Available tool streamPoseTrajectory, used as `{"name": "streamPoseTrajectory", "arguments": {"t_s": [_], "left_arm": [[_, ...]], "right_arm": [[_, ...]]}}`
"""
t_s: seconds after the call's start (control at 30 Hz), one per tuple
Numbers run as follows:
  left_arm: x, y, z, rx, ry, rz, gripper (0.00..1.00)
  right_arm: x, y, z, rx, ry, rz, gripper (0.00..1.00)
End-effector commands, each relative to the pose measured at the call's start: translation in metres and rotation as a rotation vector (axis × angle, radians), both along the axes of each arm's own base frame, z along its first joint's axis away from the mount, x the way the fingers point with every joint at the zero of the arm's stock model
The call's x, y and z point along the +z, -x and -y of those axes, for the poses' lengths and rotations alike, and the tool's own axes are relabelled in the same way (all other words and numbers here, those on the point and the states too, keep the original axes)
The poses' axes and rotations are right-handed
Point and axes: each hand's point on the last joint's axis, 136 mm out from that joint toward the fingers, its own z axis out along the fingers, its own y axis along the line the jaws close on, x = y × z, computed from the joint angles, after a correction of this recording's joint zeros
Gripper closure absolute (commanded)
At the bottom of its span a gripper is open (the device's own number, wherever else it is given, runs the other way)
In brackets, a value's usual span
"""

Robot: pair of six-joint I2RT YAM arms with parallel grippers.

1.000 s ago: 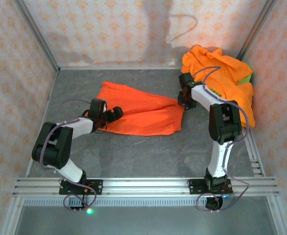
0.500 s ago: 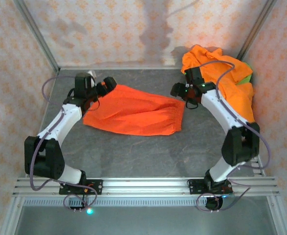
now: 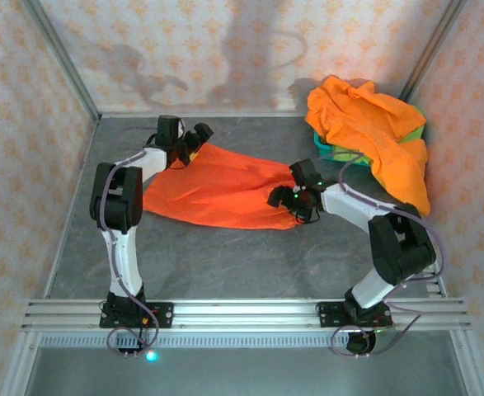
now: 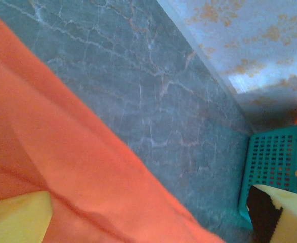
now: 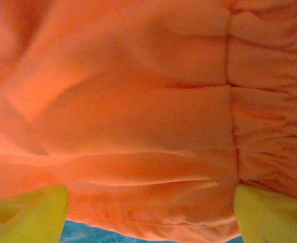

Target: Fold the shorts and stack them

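One pair of orange shorts (image 3: 217,191) lies spread flat on the grey table. My left gripper (image 3: 194,140) hovers open over its far left corner. In the left wrist view the orange cloth (image 4: 62,167) runs under the spread yellow fingertips (image 4: 16,217), nothing pinched. My right gripper (image 3: 284,200) is open at the near right corner, by the waist. In the right wrist view the hem and gathered waistband (image 5: 269,101) lie between the wide yellow fingers (image 5: 274,212). More orange shorts (image 3: 373,132), with a lime-green pair (image 3: 416,132) under them, are heaped at the back right.
A teal mesh basket (image 3: 324,147) holds the heap in the back right corner; its wall (image 4: 272,162) appears in the left wrist view. Patterned walls close in the table on three sides. A metal rail (image 3: 242,313) runs along the near edge.
The left arm swung from the shorts' near left side to their far left corner. The right gripper opened and moved from the far right corner to the near right. The shorts shifted slightly.
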Motion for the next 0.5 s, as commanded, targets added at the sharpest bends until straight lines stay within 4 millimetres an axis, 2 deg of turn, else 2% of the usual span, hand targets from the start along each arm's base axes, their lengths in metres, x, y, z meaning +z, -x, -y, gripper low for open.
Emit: {"name": "streamPoseTrajectory", "arguments": {"t_s": [0.0,0.23,0.47], "left_arm": [[0.028,-0.031,0.008,0.007,0.045,0.105,0.00],[-0.012,-0.054,-0.011,0.045,-0.025,0.034,0.00],[-0.044,-0.047,-0.027,0.061,-0.079,-0.024,0.00]], "right_arm": [[-0.013,0.005,0.004,-0.019,0.010,-0.013,0.15],[-0.027,0.029,0.019,0.018,0.078,-0.068,0.15],[-0.032,0.054,0.024,0.042,0.062,-0.110,0.14]]}}
